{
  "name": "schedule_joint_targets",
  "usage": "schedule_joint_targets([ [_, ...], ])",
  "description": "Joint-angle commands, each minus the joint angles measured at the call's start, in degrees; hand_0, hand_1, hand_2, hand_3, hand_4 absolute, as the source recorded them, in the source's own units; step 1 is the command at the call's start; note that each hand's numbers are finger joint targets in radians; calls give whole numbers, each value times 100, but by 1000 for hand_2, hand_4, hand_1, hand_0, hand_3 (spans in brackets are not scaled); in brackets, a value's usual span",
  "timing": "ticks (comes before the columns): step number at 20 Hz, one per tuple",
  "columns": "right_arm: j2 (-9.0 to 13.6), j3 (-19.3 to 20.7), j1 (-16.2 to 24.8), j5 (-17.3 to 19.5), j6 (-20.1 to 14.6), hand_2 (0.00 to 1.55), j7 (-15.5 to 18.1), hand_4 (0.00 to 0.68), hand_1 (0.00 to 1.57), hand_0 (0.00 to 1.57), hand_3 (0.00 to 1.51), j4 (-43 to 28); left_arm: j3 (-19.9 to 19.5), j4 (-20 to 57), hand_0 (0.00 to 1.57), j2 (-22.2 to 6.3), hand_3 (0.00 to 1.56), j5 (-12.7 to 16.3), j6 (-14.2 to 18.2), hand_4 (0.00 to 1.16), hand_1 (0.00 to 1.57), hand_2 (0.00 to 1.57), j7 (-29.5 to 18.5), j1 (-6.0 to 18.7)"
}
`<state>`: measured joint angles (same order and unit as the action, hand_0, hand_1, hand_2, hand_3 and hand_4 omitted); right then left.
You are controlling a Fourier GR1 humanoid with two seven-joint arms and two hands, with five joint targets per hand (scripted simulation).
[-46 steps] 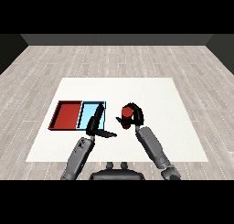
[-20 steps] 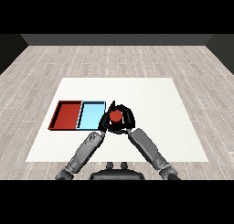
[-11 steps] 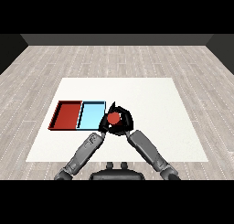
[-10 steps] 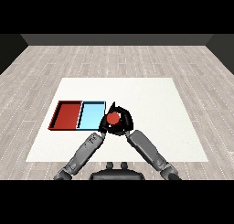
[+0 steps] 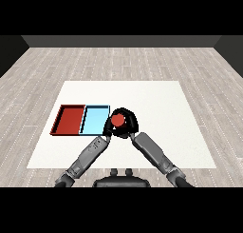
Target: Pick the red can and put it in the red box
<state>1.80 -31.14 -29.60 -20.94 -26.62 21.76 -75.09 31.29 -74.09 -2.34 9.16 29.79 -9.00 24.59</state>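
The red can (image 5: 117, 120) is held above the table just right of the light blue tray (image 5: 94, 121). My right hand (image 5: 128, 125) is curled round the can, its black fingers wrapping the sides. My left hand (image 5: 107, 128) lies close against the can's left side, near the blue tray's right edge; its fingers are hard to make out against the right hand. The red tray (image 5: 70, 119) lies left of the blue one, with nothing in it.
The two trays sit side by side on the left half of the white table (image 5: 161, 108). Both grey forearms cross the table's front part and meet at the can.
My right hand has carried the red can leftwards from the table's middle right to beside the blue tray. The left hand has come up to meet it.
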Motion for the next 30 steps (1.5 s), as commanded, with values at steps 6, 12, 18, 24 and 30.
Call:
schedule_joint_targets([
  [6, -172, -177, 282, -28, 198, 1450, 356, 541, 1518, 1518, 1391, -42, 125, 32, 1571, 221, 1340, -349, 339, 857, 1571, 1495, 366, 224],
  [12, -173, -186, 7, -27, -151, 1459, 121, 549, 1516, 1516, 1396, -156, -22, 424, 1571, 222, 1424, 241, 117, 885, 1571, 1528, -285, 248],
  [18, -172, -185, 364, 76, 304, 612, -28, 0, 763, 763, 0, -611, 86, 66, 1571, 224, 1491, 130, 338, 1140, 1571, 1569, -157, 130],
  [24, -174, -262, 243, 216, 28, 0, -337, 0, 0, 0, 0, -904, 200, 359, 1571, 226, 1491, 357, 544, 1140, 1571, 1569, -396, 318],
  [30, 17, 381, 620, 633, 597, 0, -214, 0, 0, 0, 0, -872, 194, -548, 1571, 227, 1476, -399, 484, 1153, 1571, 1571, 214, -271],
])
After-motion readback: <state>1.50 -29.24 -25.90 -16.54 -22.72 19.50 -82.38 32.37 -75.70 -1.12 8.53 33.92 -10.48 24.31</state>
